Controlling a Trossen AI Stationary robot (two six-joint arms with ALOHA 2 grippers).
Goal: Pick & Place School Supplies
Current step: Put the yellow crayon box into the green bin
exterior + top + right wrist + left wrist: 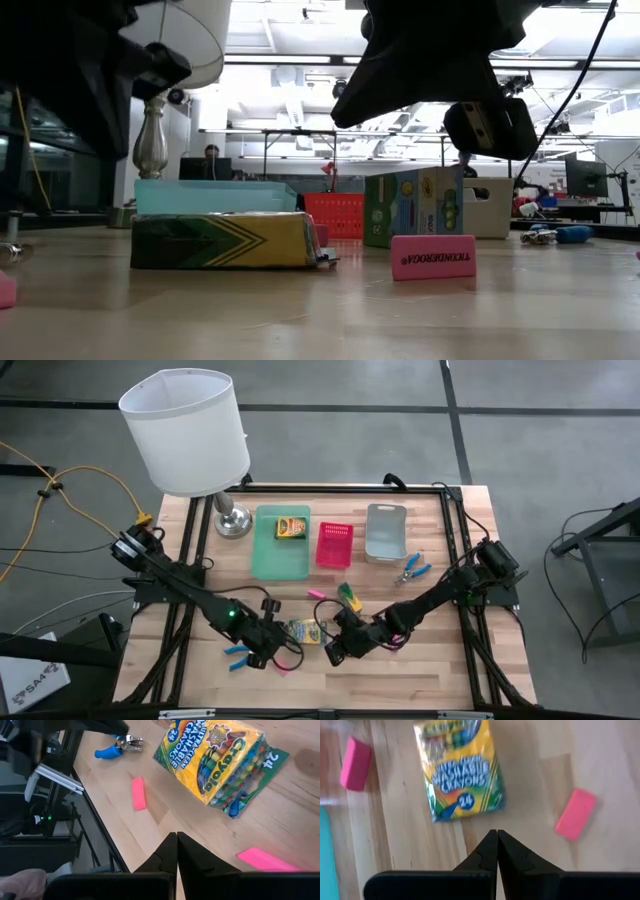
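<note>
A yellow-and-green crayon box [305, 630] lies flat on the wooden table between my two grippers. My left gripper [497, 833] is shut with nothing in it, its tips just short of that box [460, 770]. My right gripper [176, 835] is also shut and empty, coming at the same box [220, 760] from the other side. A second crayon box [415, 207] stands upright behind it, and a third [290, 527] rests on the green tray [280, 560]. Pink erasers [575, 813] [138, 793] lie around. One blue-handled tool [237, 652] lies by the left arm, another [412, 568] near the grey tray.
A pink tray [334, 545] and a grey tray [385, 532] stand beside the green one along the far side. A white-shaded lamp [185, 430] stands at the far left corner. Black rails [455, 540] frame the table's edges.
</note>
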